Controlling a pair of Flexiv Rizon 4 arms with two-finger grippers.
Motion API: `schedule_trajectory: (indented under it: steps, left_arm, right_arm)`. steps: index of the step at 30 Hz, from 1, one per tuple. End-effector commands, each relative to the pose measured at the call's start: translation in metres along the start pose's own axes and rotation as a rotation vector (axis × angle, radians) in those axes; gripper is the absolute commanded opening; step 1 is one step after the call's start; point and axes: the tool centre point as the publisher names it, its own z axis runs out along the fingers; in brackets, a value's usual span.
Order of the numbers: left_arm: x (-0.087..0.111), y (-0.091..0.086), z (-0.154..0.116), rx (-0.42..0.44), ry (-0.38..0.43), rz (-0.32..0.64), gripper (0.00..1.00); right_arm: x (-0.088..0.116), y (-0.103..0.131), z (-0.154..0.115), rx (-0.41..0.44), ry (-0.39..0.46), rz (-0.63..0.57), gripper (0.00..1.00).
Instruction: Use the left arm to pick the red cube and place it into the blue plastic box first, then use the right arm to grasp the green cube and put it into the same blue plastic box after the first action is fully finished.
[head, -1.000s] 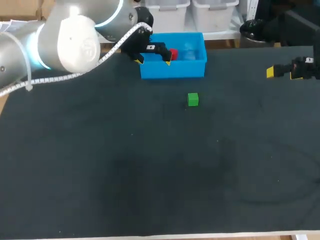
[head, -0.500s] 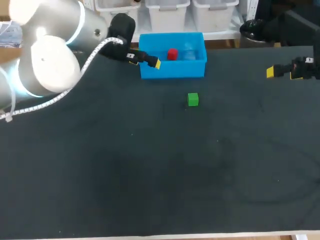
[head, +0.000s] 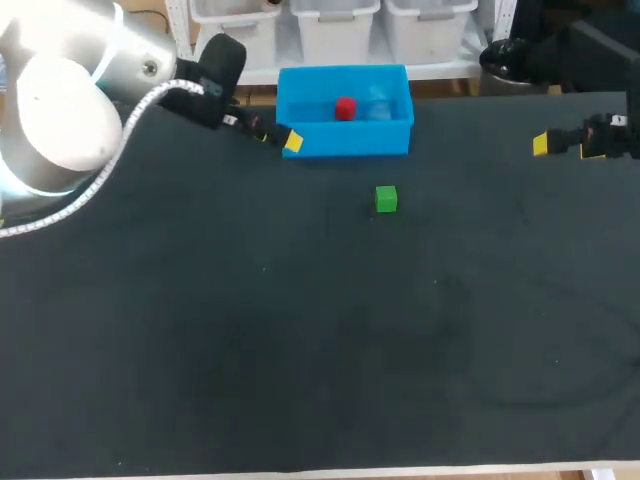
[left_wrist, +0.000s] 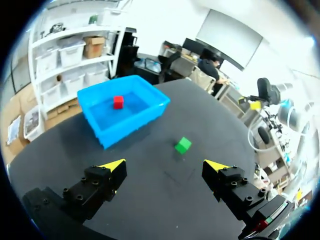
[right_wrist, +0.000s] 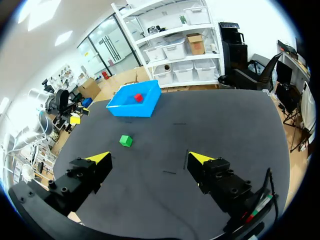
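Observation:
The red cube (head: 345, 108) lies inside the blue plastic box (head: 345, 141) at the table's far edge; it also shows in the left wrist view (left_wrist: 118, 101) and the right wrist view (right_wrist: 138, 98). The green cube (head: 386, 199) sits on the dark mat just in front of the box, ahead of both grippers (left_wrist: 183, 145) (right_wrist: 125, 141). My left gripper (head: 278, 138) hovers open and empty beside the box's left front corner. My right gripper (head: 560, 145) hangs open and empty at the far right, well away from both cubes.
The dark mat (head: 320, 330) covers the whole table. The box's walls (left_wrist: 131, 125) stand higher than the cubes. My left arm's large white and grey links (head: 70, 100) fill the far left corner.
My left gripper has pulled back out of the box and moved left, leaving the red cube inside. The right arm and the green cube have not moved.

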Motion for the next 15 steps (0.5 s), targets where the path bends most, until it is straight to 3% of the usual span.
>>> schedule_trajectory:
  steps: [1, 15]
  left_arm:
    - [0.011, -0.002, -0.009, 0.027, 0.011, 0.016, 1.0]
    - [0.025, -0.005, -0.01, 0.037, 0.032, 0.019, 1.0]
  right_arm:
    - [0.0, 0.0, 0.0, 0.0, 0.0, 0.0, 1.0]
    - [0.0, 0.0, 0.0, 0.0, 0.0, 0.0, 1.0]
